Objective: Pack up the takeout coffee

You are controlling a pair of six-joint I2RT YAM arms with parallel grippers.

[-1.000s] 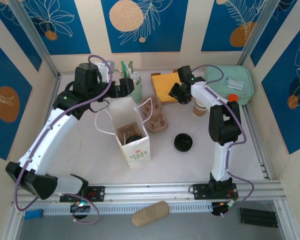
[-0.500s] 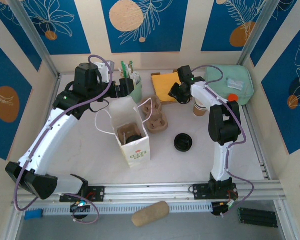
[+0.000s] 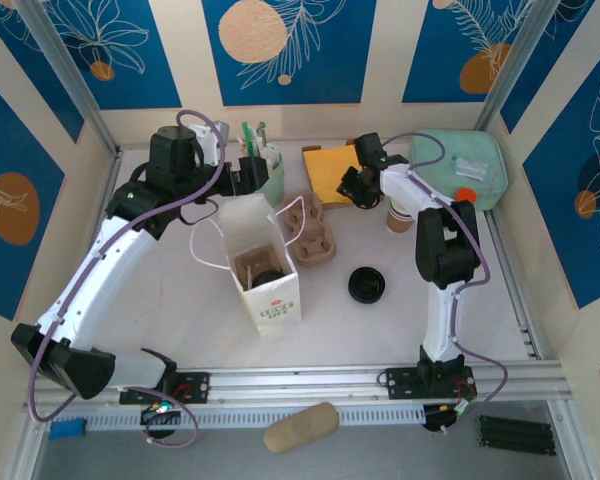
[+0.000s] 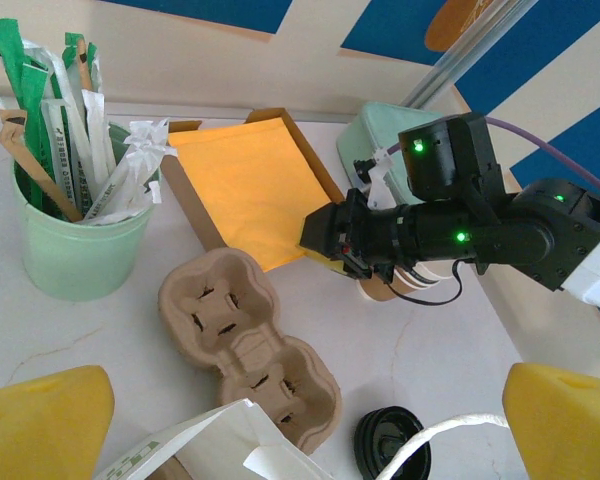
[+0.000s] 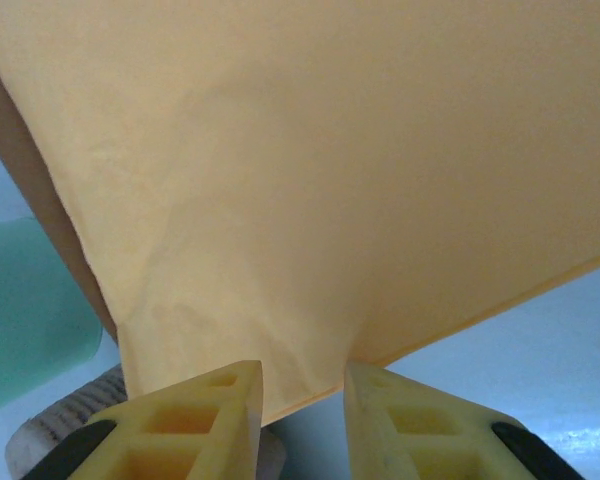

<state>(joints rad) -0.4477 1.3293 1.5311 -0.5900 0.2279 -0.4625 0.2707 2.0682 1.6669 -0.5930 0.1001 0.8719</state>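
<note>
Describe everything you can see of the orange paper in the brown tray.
The orange paper is a flat, matte, faintly wrinkled rectangle lying in a shallow brown cardboard tray, between the green cup of stirrers and the mint container. One corner lies between the right gripper's parted jaws; whether they touch it I cannot tell.

Place: a robotics lab test cell, dressed as a café takeout counter.
Enclosure: printed blue-and-cream wall panels (image 3: 280, 50) held by aluminium posts (image 3: 72, 85) around a white table (image 3: 380, 335).
Rig: a left arm (image 3: 110, 260) and a right arm (image 3: 445, 250), bolted to a metal rail (image 3: 310, 383) at the near edge.
Café props: a green cup of stirrers (image 4: 75, 250), a pulp cup carrier (image 4: 250, 345), a white paper bag (image 3: 275, 300), a loose black lid (image 3: 367, 285).
</note>
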